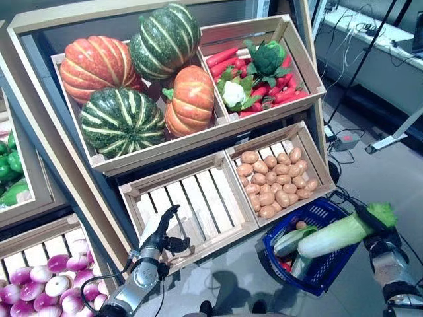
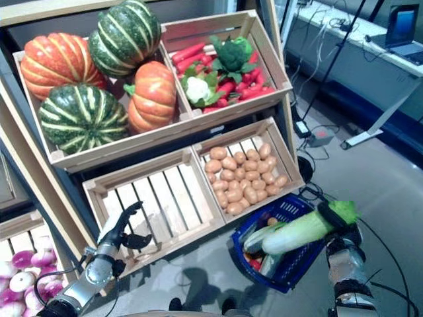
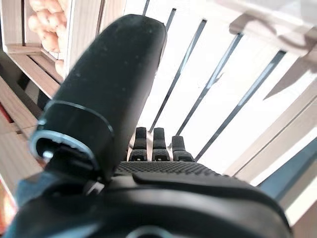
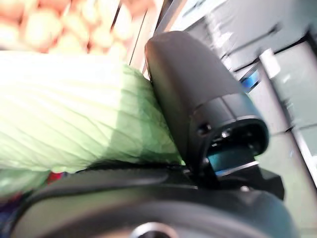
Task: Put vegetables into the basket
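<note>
My right hand (image 1: pixel 374 228) is shut on a long pale green cabbage (image 1: pixel 340 232) with a leafy green top. It holds the cabbage level over the blue plastic basket (image 1: pixel 328 273) on the floor. The right wrist view shows the thumb (image 4: pixel 198 94) pressed against the green leaves (image 4: pixel 74 119). A green cucumber-like vegetable (image 1: pixel 291 241) and something red lie in the basket. My left hand (image 1: pixel 158 231) is open and empty, with straight fingers, in front of the empty slatted wooden crate (image 1: pixel 192 198). The left wrist view shows its fingers (image 3: pixel 156 144) over the slats.
The wooden vegetable stand (image 1: pixel 66 172) rises on the left and behind. A crate of small brown potatoes (image 1: pixel 274 181) stands right above the basket. A power strip (image 1: pixel 345 140) lies on the grey floor at the right, with desk legs (image 1: pixel 396 135) beyond.
</note>
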Robot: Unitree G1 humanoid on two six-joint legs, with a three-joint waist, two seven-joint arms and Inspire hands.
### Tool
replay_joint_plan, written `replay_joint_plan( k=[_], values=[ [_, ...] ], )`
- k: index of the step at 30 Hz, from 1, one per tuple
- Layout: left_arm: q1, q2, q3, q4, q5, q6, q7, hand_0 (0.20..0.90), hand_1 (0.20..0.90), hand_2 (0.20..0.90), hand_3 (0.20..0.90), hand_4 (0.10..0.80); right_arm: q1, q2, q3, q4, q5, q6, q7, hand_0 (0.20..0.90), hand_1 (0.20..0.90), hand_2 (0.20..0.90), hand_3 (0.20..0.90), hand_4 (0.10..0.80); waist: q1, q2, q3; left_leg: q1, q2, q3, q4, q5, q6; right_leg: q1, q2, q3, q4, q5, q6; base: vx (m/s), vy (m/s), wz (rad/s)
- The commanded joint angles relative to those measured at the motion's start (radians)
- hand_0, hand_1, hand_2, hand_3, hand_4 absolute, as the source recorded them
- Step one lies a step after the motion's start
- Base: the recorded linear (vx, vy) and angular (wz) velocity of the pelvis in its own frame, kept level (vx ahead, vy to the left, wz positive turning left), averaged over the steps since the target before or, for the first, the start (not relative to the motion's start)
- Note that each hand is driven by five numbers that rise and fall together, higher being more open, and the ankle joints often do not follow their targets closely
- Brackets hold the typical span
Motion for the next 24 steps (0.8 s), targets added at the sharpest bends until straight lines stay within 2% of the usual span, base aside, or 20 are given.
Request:
replay_joint_plan(
  k=[1, 9, 11, 13, 16, 19, 23, 24],
  values=[
    [-0.143, 0.025, -0.012, -0.092, -0.051, -0.093, 0.012, 0.9, 0.9, 0.9, 0.9, 0.8, -0.197, -0.15, -0.058, 0.014, 0.026, -0.085, -0.05, 0.3, 0.3, 0.3, 0.3, 0.4, 0.036, -0.006, 0.075, -0.092, -0.019, -0.038, 0.086, -0.016, -0.018, -0.064, -0.021, -0.011, 0.095, 0.044, -0.037, -0.216, -0.026, 0.06],
    [-0.177, 0.049, -0.086, -0.171, -0.099, -0.136, 0.031, 0.9, 0.9, 0.9, 0.9, 0.8, -0.353, -0.229, 0.002, 0.01, -0.027, -0.165, -0.134, 0.3, 0.3, 0.3, 0.3, 0.4, 0.04, 0.071, 0.228, -0.239, -0.052, -0.053, 0.198, -0.01, -0.019, -0.196, -0.044, -0.048, 0.215, 0.017, -0.055, -0.182, -0.01, 0.1],
    [-0.18, 0.052, -0.089, -0.187, -0.105, -0.153, 0.037, 0.9, 0.9, 0.9, 0.9, 0.8, -0.383, -0.236, 0.026, -0.014, -0.039, -0.198, -0.159, 0.3, 0.3, 0.3, 0.3, 0.4, 0.033, 0.084, 0.262, -0.298, -0.059, -0.045, 0.291, -0.033, -0.018, -0.253, -0.054, -0.061, 0.296, -0.009, -0.069, -0.184, 0.002, -0.01],
    [-0.18, 0.06, -0.091, -0.208, -0.106, -0.172, 0.028, 0.9, 0.9, 0.9, 0.9, 0.8, -0.413, -0.234, 0.045, -0.032, -0.065, -0.232, -0.175, 0.3, 0.3, 0.3, 0.3, 0.4, 0.028, 0.089, 0.291, -0.364, -0.06, -0.016, 0.422, -0.089, -0.011, -0.32, -0.071, -0.079, 0.41, -0.054, -0.086, -0.123, -0.039, 0.02],
    [-0.182, 0.067, -0.096, -0.229, -0.113, -0.174, 0.031, 0.9, 0.9, 0.9, 0.9, 0.8, -0.431, -0.224, 0.065, -0.055, -0.117, -0.244, -0.173, 0.3, 0.3, 0.3, 0.3, 0.4, 0.024, 0.094, 0.317, -0.428, -0.062, -0.013, 0.56, -0.149, -0.003, -0.378, -0.081, -0.08, 0.555, -0.114, -0.102, -0.072, -0.042, 0.09],
    [-0.188, 0.073, -0.1, -0.24, -0.139, -0.185, 0.035, 0.9, 0.9, 0.9, 0.9, 0.8, -0.443, -0.232, 0.084, -0.066, -0.189, -0.239, -0.184, 0.3, 0.3, 0.3, 0.3, 0.4, 0.019, 0.098, 0.328, -0.478, -0.059, 0.002, 0.659, -0.197, 0.011, -0.425, -0.098, -0.08, 0.663, -0.163, -0.12, -0.043, -0.031, 0.11],
    [-0.185, 0.068, -0.093, -0.288, -0.159, -0.194, 0.029, 0.9, 0.9, 0.9, 0.9, 0.8, -0.458, -0.267, 0.085, -0.06, -0.234, -0.222, -0.175, 0.3, 0.3, 0.3, 0.3, 0.4, 0.011, 0.106, 0.344, -0.553, -0.051, 0.018, 0.829, -0.274, 0.036, -0.513, -0.145, -0.071, 0.847, -0.227, -0.136, -0.022, -0.009, 0.02],
    [-0.184, 0.067, -0.092, -0.297, -0.159, -0.192, 0.025, 0.9, 0.9, 0.9, 0.9, 0.8, -0.461, -0.273, 0.082, -0.062, -0.239, -0.213, -0.174, 0.3, 0.3, 0.3, 0.3, 0.4, 0.01, 0.109, 0.349, -0.57, -0.05, 0.019, 0.866, -0.273, 0.031, -0.528, -0.152, -0.066, 0.874, -0.236, -0.137, 0.0, 0.0, 0.0]
  ],
)
